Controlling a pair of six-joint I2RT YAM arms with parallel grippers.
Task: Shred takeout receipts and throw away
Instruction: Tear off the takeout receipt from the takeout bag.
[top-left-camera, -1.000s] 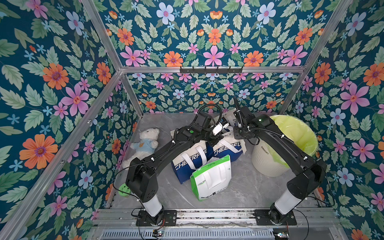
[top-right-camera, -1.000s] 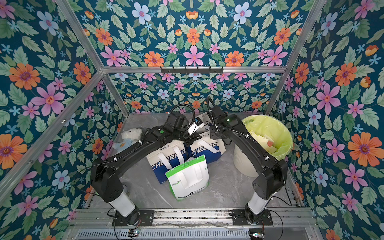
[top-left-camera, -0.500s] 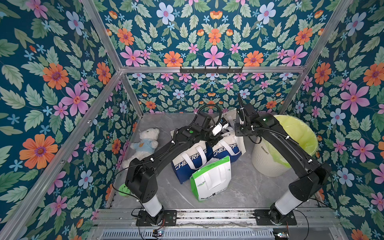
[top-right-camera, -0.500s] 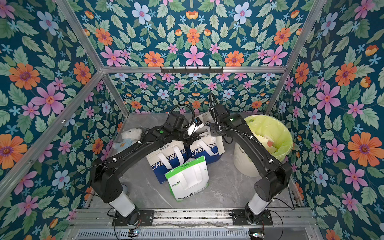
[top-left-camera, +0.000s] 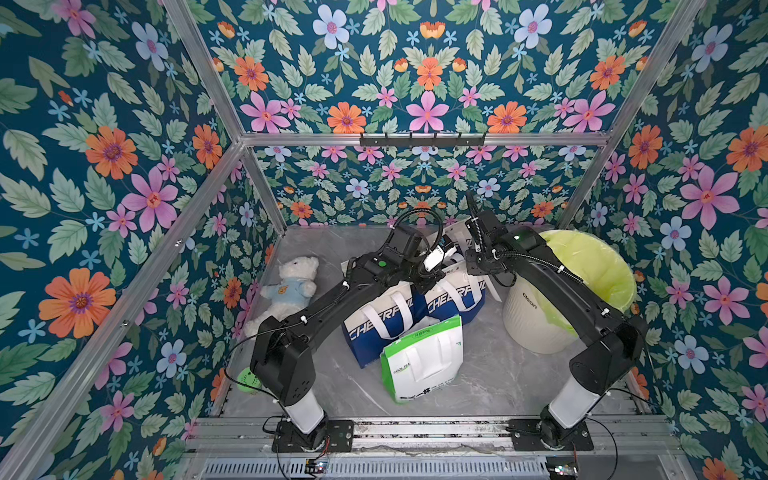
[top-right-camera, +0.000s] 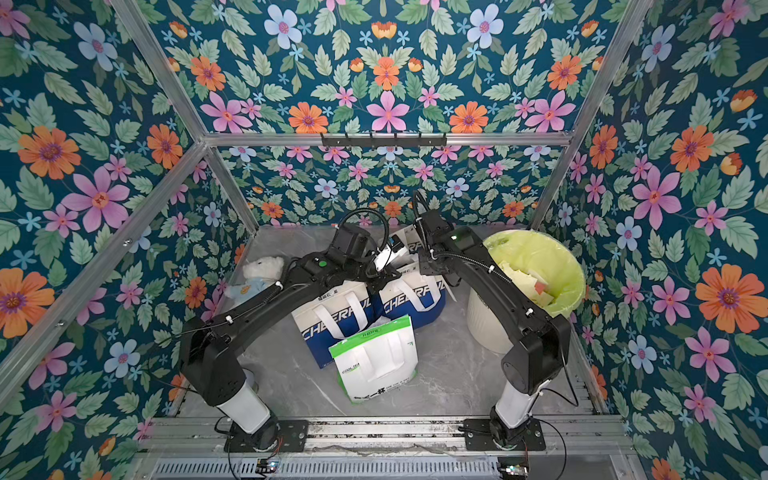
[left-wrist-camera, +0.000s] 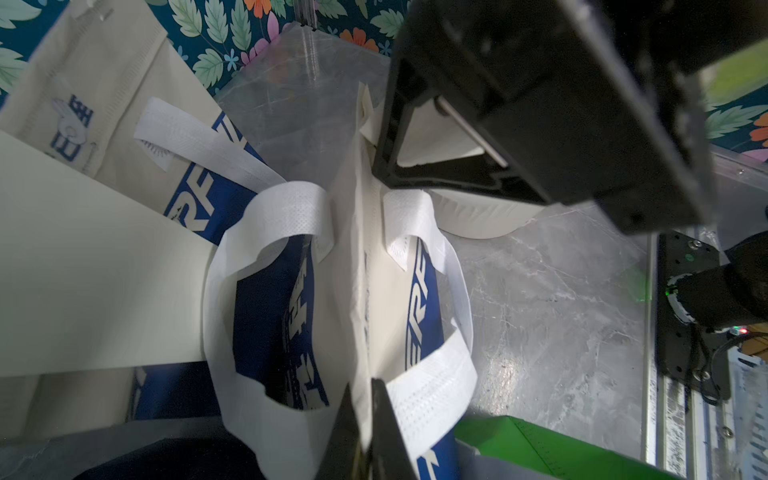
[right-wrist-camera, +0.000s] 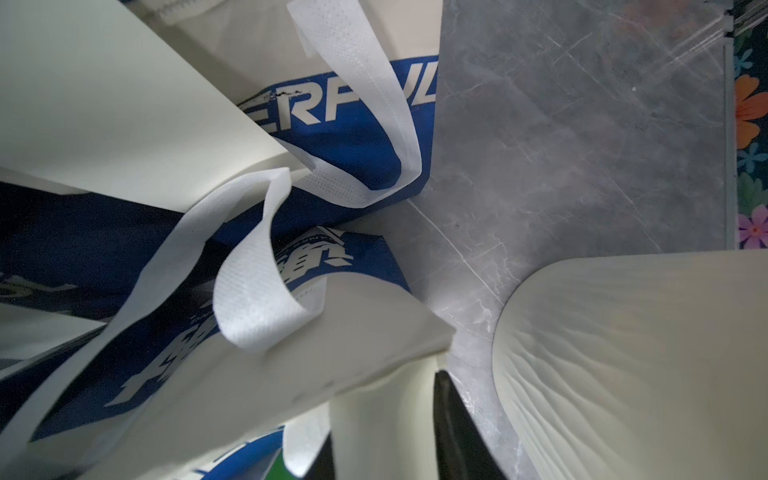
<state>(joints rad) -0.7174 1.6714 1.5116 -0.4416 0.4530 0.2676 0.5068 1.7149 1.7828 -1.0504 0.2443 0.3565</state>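
Note:
Three white-and-blue bags stand mid-table, one behind the other two, with a white-and-green bag in front. My left gripper is shut on the white top edge of the right-hand blue bag, between its strap handles. In both top views it sits over that bag. My right gripper hangs at the bag's far end, next to the bin. Its fingers stand apart with a plain white receipt between them. The receipt's lower edge shows beside the bin. Another pale sheet lies against the left-hand bag.
A white bin with a yellow-green liner stands at the right and holds paper scraps. A white teddy bear lies at the left wall. A small green object sits by the left arm's base.
My right arm has shifted slightly over the far end of the bag. The left arm and the bags have stayed put.

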